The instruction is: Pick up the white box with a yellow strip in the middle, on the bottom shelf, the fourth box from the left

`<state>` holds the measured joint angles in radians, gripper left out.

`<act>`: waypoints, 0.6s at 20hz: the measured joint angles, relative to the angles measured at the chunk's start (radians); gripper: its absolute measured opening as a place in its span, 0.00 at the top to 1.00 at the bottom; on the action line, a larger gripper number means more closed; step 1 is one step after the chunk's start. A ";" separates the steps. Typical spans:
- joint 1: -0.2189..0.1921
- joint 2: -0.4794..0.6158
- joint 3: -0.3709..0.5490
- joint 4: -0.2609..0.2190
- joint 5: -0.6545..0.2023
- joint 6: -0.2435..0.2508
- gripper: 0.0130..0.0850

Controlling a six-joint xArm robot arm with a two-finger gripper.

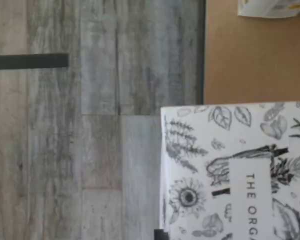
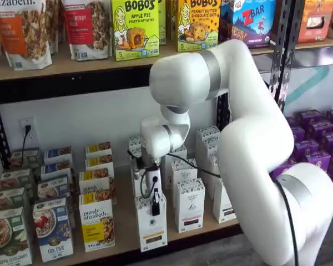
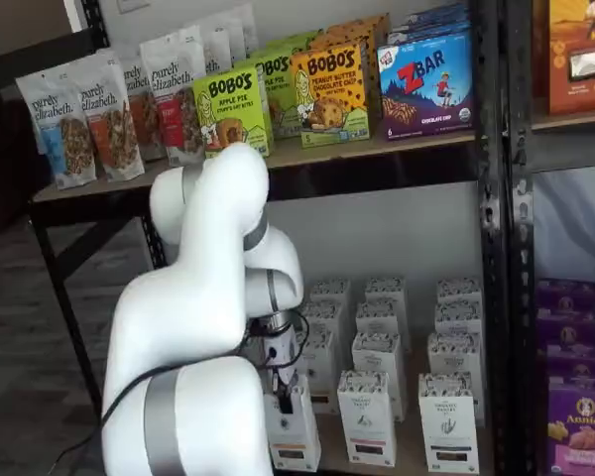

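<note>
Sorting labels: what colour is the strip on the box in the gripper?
Yellow-gold, on the white box with a yellow strip; clearest in a shelf view.

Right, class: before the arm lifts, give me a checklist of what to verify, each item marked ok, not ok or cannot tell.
1. Gripper sits at the top of the white box with a yellow strip: ok.
2. Jaws closed on that box: ok.
3. Box upright on the bottom shelf: ok.
4. Grip centred on the box: cannot tell.
5. Neighbouring purely elizabeth box stands apart from the target: ok.
6. Cable hangs free of the cartons: cannot tell.
</note>
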<state>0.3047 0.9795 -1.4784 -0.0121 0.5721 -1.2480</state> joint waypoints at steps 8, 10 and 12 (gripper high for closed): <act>0.018 -0.148 0.211 0.012 -0.079 0.007 0.50; 0.020 -0.188 0.256 0.013 -0.086 0.008 0.50; 0.022 -0.234 0.310 -0.009 -0.099 0.029 0.50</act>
<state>0.3262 0.7452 -1.1681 -0.0212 0.4730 -1.2187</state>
